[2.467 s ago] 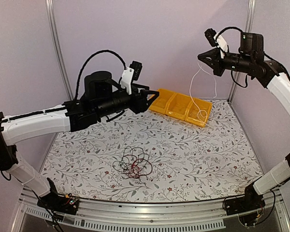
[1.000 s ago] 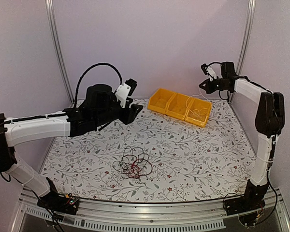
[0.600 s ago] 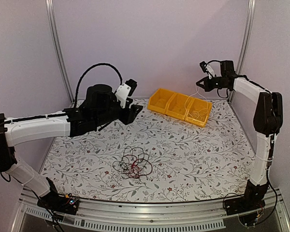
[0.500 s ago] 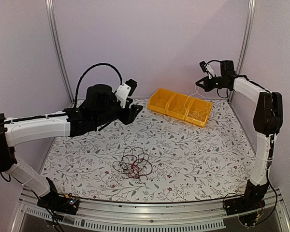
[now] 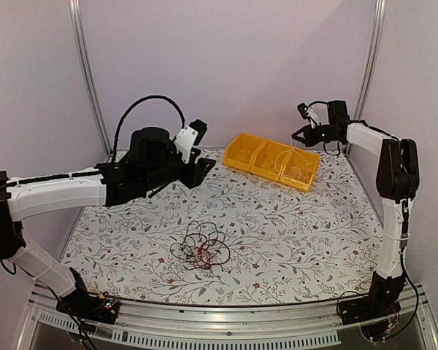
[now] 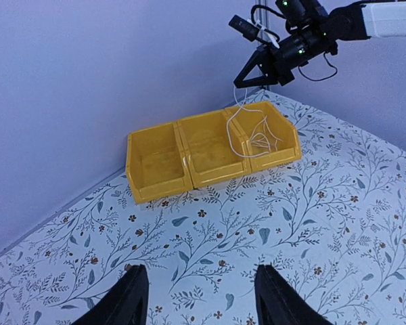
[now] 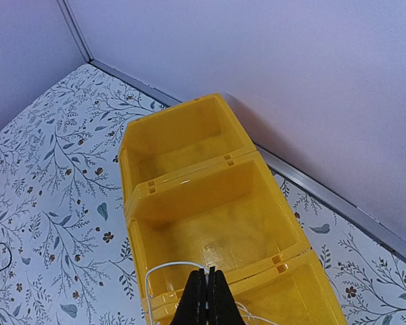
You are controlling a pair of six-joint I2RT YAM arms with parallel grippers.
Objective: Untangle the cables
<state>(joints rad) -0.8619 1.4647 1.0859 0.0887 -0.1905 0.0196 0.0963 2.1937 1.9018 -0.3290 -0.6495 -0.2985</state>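
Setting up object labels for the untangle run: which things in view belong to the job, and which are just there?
Job:
- black-and-red cable tangle
- white cable, pinched in the right end effector, hanging into the end compartment of the yellow bins
- left end effector, open, holding nothing

Just there:
- floral table cover
- frame posts

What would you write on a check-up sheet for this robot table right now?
Surface: flowery table, lying flat.
Job's things: black and red tangle loose near the front; white cable separate, dangling into the yellow bins' right end.
Clutter: three joined yellow bins at the back.
Tools: left tool open, holding nothing; right tool shut on the white cable.
Cables: black hose arching over the left arm.
Surroundings: plain walls, metal posts.
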